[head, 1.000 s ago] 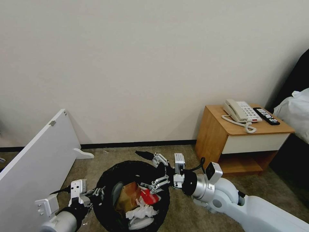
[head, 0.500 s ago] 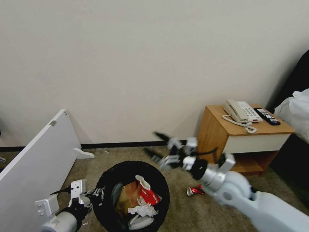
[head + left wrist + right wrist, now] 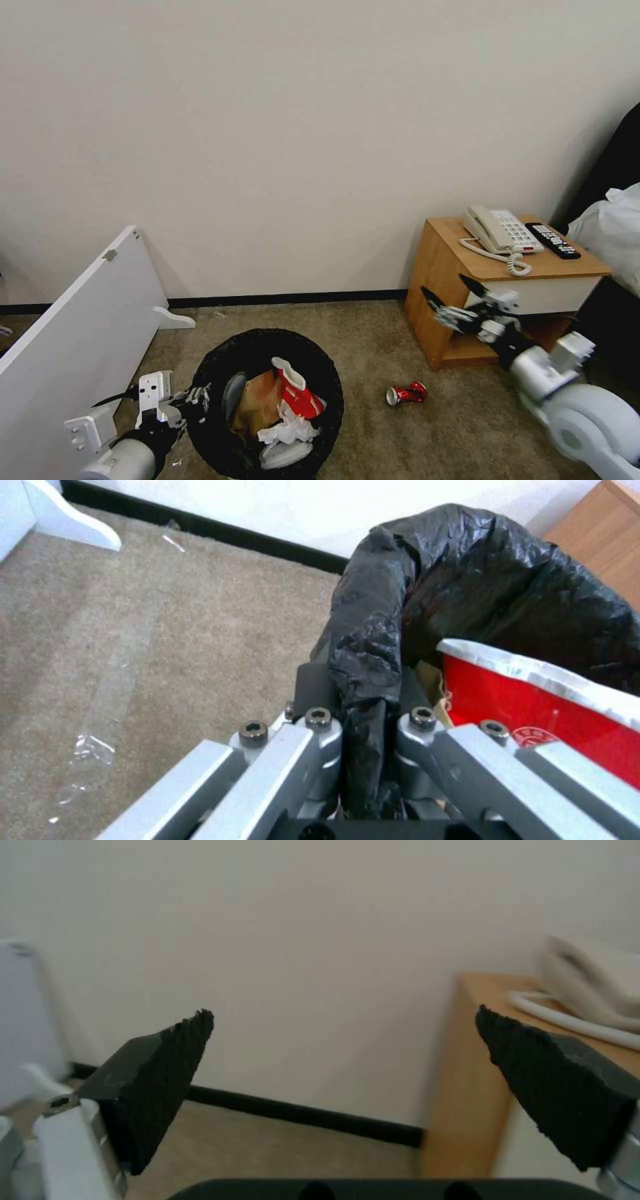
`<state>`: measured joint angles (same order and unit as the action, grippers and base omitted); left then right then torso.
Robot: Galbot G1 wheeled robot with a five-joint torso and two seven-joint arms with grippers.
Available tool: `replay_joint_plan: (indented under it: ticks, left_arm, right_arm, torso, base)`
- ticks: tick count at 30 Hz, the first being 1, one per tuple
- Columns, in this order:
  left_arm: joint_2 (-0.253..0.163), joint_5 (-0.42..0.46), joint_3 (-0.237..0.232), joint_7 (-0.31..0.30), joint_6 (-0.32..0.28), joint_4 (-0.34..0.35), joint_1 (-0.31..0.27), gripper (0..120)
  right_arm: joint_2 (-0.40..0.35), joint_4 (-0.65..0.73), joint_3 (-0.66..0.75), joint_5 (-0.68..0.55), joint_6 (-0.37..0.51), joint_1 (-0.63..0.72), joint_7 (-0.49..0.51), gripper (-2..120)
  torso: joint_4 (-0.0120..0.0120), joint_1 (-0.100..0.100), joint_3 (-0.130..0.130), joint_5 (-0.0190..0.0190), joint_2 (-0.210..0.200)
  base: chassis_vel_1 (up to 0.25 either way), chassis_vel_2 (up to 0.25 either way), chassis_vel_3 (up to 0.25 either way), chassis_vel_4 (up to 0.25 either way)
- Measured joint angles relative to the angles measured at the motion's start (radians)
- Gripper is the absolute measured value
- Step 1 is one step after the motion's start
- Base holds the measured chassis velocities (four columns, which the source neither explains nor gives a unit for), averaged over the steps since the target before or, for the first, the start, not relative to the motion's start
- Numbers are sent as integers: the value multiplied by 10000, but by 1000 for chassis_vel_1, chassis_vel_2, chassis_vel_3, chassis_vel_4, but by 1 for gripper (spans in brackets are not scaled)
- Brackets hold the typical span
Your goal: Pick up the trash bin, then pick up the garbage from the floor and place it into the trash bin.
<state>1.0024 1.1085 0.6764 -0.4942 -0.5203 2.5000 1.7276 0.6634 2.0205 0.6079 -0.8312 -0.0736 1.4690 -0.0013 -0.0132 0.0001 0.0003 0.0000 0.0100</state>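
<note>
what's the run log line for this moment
left gripper: shut on bin rim | right gripper: open, raised by nightstand | red can: on carpet

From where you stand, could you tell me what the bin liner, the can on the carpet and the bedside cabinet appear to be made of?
The bin liner looks like thin black plastic film: glossy and crinkled, folded over the rim. The can seems to be thin metal with a shiny red printed finish, dented and silvery at one end. The bedside cabinet looks like wood or wood-look laminate, smooth and matte; which of these, I cannot tell.
</note>
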Motion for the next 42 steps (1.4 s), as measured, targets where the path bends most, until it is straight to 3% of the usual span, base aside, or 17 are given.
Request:
replay_joint_plan:
  ticks: [3, 7, 13, 19, 24, 30, 42]
  left_arm:
    - [14, -39, 17, 0, 6, 0, 21, 4]
    - [14, -124, 87, 21, 24, 0, 149, 4]
    - [8, -183, 158, 44, 46, 0, 372, 4]
    - [11, -184, 174, 52, 52, 0, 400, 4]
    - [-10, -180, 184, 68, 57, 0, 405, 4]
    - [-66, -117, 183, 80, 56, 0, 360, 4]
    - [-138, 13, 174, 72, 56, 0, 201, 4]
  right_arm:
    - [378, -98, 231, 248, -1, 234, -2, 100]
    - [1457, -561, 357, 1019, -110, 522, -90, 100]
    - [1946, -1099, 29, 2028, 168, 813, 30, 100]
    - [1980, -1378, -195, 2235, 577, 720, 268, 100]
    - [1955, -1842, -552, 2660, 1769, 278, 185, 100]
    - [1943, -2480, -1002, 2696, 2445, -412, -196, 100]
    - [1707, -3417, -1759, 2664, 2652, -1081, 89, 100]
  torso:
    - [-1, 0, 0, 0, 0]
    - [0, 0, 0, 3, 0]
    - [0, 0, 1, 0, 0]
    - [1, 0, 1, 0, 0]
    - [0, 0, 1, 0, -1]
    - [4, 0, 1, 1, -2]
    - [1, 0, 1, 1, -3]
  base:
    - [0, 0, 0, 0]
    - [0, 0, 0, 0]
    - [0, 0, 0, 0]
    - [0, 0, 0, 0]
    - [0, 0, 0, 0]
    - [0, 0, 0, 0]
    - [0, 0, 0, 0]
